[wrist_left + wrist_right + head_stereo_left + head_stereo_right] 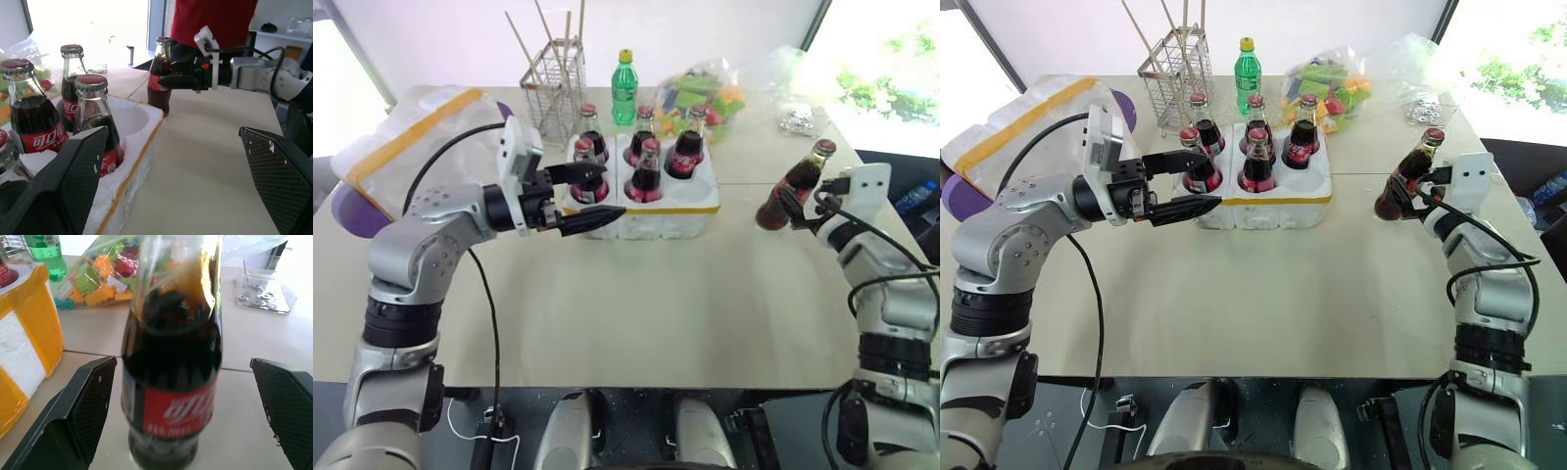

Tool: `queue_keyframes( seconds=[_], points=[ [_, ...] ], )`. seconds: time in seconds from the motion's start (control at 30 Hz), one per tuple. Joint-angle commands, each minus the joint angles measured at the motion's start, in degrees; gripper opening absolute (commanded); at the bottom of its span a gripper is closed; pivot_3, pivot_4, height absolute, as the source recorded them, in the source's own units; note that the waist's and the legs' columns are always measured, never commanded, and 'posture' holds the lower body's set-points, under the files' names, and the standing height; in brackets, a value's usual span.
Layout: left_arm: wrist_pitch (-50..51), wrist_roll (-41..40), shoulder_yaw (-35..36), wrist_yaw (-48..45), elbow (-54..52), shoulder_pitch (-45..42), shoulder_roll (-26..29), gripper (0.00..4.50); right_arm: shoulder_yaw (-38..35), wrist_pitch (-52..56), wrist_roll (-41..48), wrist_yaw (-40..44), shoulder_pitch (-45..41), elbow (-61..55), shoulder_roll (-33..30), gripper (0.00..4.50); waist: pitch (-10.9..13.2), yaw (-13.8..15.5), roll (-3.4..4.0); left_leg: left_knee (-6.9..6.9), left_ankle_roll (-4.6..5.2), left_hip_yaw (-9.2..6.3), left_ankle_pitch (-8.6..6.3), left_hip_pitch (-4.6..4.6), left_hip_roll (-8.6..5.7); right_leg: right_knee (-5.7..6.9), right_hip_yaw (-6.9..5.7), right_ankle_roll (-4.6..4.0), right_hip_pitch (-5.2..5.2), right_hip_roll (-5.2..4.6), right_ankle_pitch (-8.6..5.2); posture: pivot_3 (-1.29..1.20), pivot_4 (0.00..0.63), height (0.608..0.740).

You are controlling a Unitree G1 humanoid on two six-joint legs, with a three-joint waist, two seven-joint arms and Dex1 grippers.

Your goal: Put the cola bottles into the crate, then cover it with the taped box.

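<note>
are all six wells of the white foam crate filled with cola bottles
No, the low white foam crate holds five glass cola bottles, its front right well is empty, and the sixth cola bottle stands on the table at the right gripper.

Strong daylight pours in from windows beyond the table's [636, 304] far edge and far right corner, bleaching them to white. The tabletop is evenly lit, shadows under the arms soft and faint. Up close, the cola bottle [171, 362] is slightly soft, with glare across its neck. The plastic bag of toy bricks [705, 93] glints.
</note>
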Motion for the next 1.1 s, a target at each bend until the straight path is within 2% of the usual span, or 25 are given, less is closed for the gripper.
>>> queue_keyframes(
  seconds=[0.03,0.13,0.2,0.3,0.5,0.63,0.77,0.93,1.1],
  points=[
    [-0.6,-0.1,0.9,0.2,-1.7,-0.8,0.2,4.50,0.9,-4.1,-1.2,1.0,-3.5,5.8,-0.5,4.48,0.0,0.0,0.00,0.00,0.00,0.00,0.00,0.00,0.00,0.00,0.00,0.00,0.00,0.00,0.00,0.00,0.150,0.736],
    [-0.3,-0.4,1.1,0.7,-2.6,-0.3,0.4,4.50,1.6,-8.5,-2.7,0.7,-6.6,14.2,-0.6,4.48,0.0,-0.1,0.00,0.00,0.00,0.00,0.00,0.00,0.00,0.00,0.00,0.00,0.00,0.00,0.00,0.00,0.150,0.736],
    [-0.2,-0.5,1.2,0.9,-3.0,-0.1,0.5,4.50,1.4,-10.2,-2.6,0.6,-8.0,17.0,-0.6,3.95,0.0,0.0,0.00,0.00,-0.07,0.01,0.04,0.00,0.00,0.00,0.00,0.00,0.00,0.00,0.00,0.00,0.150,0.736],
    [0.1,-0.6,1.6,1.3,-3.5,0.3,0.8,4.50,1.1,-12.1,-1.3,1.7,-8.9,16.1,-0.6,2.75,0.0,0.1,0.00,0.00,-0.28,0.00,0.17,-0.01,0.00,0.00,0.00,0.00,0.01,0.00,0.00,0.00,0.150,0.736],
    [0.1,-0.9,2.0,2.0,-4.3,1.6,1.0,4.50,-0.4,-12.8,4.0,4.4,-11.8,7.9,0.0,2.79,0.1,-0.2,0.13,-0.02,-0.31,0.00,0.18,-0.03,0.01,0.01,0.01,0.00,-0.04,0.00,0.00,0.00,0.150,0.736],
    [0.1,-1.0,2.0,2.5,-4.4,1.7,0.8,4.50,0.9,-7.3,9.6,5.9,-16.3,0.9,2.4,2.79,0.1,-1.3,0.19,-0.04,-0.33,0.01,0.19,-0.05,0.03,0.06,0.01,0.00,-0.12,0.00,0.01,0.00,0.150,0.736],
    [-0.3,-0.8,1.9,2.9,-4.3,1.8,0.6,4.50,4.9,0.7,13.8,7.8,-18.1,-5.6,5.4,2.79,0.1,-1.2,0.19,-0.12,-0.34,-0.02,0.20,-0.04,0.08,0.07,0.00,0.00,-0.12,0.05,0.00,0.00,0.150,0.736],
    [-0.4,-0.6,2.1,3.0,-4.0,1.8,0.7,4.50,10.1,3.4,11.9,7.8,-17.6,-8.9,8.0,2.79,0.1,-0.8,0.18,-0.09,-0.32,0.00,0.19,-0.05,0.05,0.06,0.00,-0.01,-0.10,0.01,0.01,0.00,0.150,0.736],
    [-0.2,-0.7,2.5,3.4,-4.5,2.0,1.1,4.50,15.1,1.5,6.3,8.7,-15.8,-8.3,6.7,2.79,0.1,-0.2,0.18,-0.05,-0.33,0.00,0.19,-0.13,0.00,0.04,0.00,0.00,-0.13,-0.02,0.01,0.00,0.150,0.736]
  ],
)
